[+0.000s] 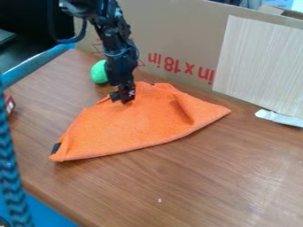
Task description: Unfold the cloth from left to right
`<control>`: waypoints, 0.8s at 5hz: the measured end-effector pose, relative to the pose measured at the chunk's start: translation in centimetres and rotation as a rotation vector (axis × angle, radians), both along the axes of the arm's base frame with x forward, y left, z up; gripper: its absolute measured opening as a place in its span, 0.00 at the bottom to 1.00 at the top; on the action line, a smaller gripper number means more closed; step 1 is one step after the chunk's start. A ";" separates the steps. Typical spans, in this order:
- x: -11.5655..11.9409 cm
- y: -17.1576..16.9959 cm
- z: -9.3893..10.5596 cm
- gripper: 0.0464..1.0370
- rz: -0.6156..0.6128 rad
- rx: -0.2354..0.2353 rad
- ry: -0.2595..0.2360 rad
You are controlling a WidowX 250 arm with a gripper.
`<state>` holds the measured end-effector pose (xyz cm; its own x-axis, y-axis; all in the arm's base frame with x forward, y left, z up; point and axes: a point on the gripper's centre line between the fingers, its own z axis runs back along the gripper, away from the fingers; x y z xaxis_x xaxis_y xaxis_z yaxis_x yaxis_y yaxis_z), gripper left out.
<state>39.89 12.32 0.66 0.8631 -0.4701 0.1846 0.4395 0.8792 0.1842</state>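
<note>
**Cloth partly spread, unfold not finished**

Orange cloth (127, 131) is on the tabletop (231, 186) in a rough triangle, long curved edge toward the camera. Call it partway: the broad middle lies fairly smooth, but the shape reads as folded over, not opened out. Left to do: a raised fold (183, 108) toward the camera's right, plus the bunched far edge by the hand (121, 98). Dark tag (56, 148) sits at the near-left corner.

Pose: arm (116, 48) drops in from the top edge, upper left, steep, nearly upright low down. Hand points down at the cloth's far edge, just beside the green ball (99, 72), looks to be touching fabric. Can't tell from where I stand if it's spread, pressed together or pinching cloth; too dark there.
</note>
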 end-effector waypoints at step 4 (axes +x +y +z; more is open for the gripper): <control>0.2 -0.2 -0.5 0.12 0.003 0.005 0.016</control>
<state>40.05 12.16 0.11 0.8671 -0.4687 0.1687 0.4400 0.8794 0.1816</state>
